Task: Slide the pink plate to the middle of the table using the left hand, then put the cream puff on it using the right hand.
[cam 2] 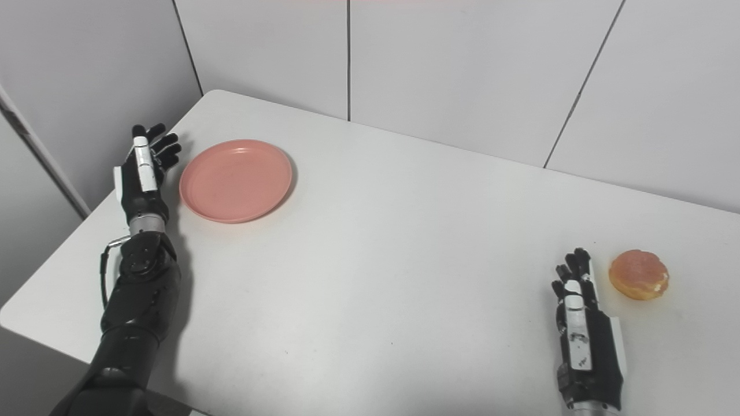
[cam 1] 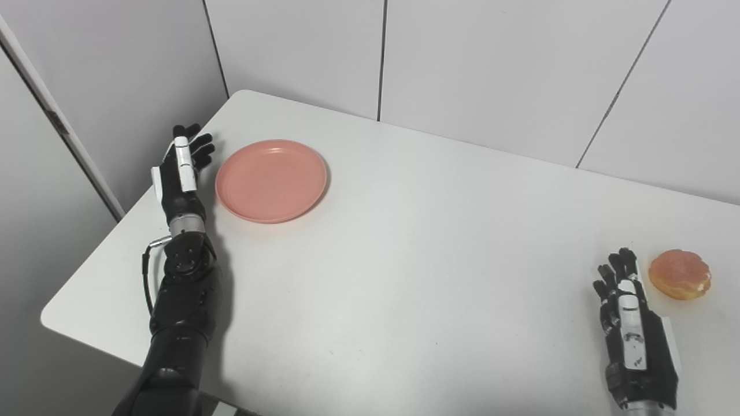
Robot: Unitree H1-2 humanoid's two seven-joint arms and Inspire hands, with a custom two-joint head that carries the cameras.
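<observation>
just beside left hand [cam 1: 180, 173], pink plate [cam 1: 270, 179] near table [cam 1: 404, 260] corner

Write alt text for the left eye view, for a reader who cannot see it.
An empty pink plate sits at the white table's far left, with the robot's open left hand just left of its rim. At the near right, the open right hand rests beside a cream puff, not touching it.
</observation>
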